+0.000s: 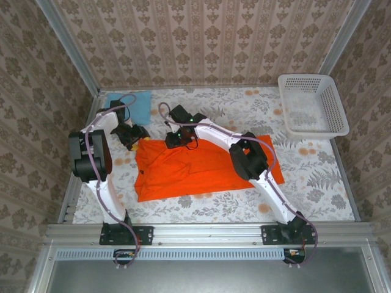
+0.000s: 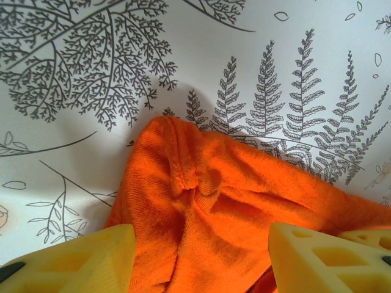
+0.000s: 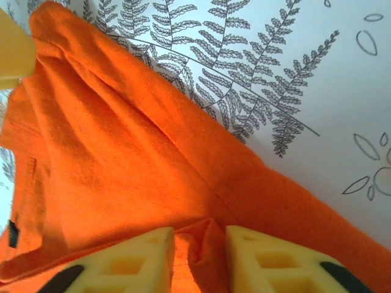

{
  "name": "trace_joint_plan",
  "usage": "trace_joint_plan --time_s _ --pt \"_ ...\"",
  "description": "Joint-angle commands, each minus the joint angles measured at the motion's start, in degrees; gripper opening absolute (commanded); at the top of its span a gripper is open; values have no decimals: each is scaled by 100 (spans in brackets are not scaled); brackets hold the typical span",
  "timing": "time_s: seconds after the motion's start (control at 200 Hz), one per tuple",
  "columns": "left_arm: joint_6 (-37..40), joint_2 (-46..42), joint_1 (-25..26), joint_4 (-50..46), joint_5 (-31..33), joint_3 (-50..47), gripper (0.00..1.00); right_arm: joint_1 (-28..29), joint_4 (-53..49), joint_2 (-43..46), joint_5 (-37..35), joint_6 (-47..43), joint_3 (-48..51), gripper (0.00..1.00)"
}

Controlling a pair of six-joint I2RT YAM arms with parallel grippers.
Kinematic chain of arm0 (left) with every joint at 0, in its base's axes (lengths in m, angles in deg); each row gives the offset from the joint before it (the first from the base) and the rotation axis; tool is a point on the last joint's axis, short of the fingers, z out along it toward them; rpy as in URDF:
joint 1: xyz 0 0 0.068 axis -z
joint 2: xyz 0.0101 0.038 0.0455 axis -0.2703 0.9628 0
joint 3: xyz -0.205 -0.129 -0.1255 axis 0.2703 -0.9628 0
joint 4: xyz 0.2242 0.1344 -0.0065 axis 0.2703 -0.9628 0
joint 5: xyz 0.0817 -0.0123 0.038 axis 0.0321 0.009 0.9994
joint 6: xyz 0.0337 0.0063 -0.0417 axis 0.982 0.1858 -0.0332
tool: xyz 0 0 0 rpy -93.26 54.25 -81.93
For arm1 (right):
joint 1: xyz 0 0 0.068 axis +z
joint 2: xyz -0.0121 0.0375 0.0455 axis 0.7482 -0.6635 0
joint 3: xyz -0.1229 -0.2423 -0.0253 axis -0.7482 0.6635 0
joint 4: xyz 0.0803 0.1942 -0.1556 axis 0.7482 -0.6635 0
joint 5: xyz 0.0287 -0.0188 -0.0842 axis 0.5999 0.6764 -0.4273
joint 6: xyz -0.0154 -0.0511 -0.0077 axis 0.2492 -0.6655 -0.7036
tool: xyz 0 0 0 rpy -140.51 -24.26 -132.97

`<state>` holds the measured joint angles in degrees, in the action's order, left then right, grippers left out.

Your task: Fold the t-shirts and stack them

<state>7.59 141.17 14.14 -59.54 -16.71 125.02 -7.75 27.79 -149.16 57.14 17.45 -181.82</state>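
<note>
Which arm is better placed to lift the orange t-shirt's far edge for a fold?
Probably right: the right end effector pinches a ridge of the orange t-shirt; the left end effector stands open over a corner.

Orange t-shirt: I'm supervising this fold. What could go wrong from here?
The right gripper pinches only a small pucker of the orange t-shirt; it may slip out. The left gripper stands open astride the corner, so a lift now could drag the cloth crooked. The blue t-shirt lies just beyond it and might snag.
</note>
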Motion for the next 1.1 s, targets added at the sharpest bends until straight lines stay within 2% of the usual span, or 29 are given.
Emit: trace_joint_plan --time_s 0.0,0.155,0.365,0.84,1.095 --pt "-53 40 30 -32 -74 35 60 18 -230 112 -145 -132 -141 21" --pt "-34 135 35 -28 -4 33 60 49 -212 466 -44 -352 186 11" --pt "-19 207 41 -10 67 49 60 68 160 1223 201 -606 1280 5" --pt "96 120 50 -114 119 243 61 136 455 2041 721 -897 2825 4" --pt "87 189 50 -63 -77 301 64 141 455 2094 586 -907 3205 11"
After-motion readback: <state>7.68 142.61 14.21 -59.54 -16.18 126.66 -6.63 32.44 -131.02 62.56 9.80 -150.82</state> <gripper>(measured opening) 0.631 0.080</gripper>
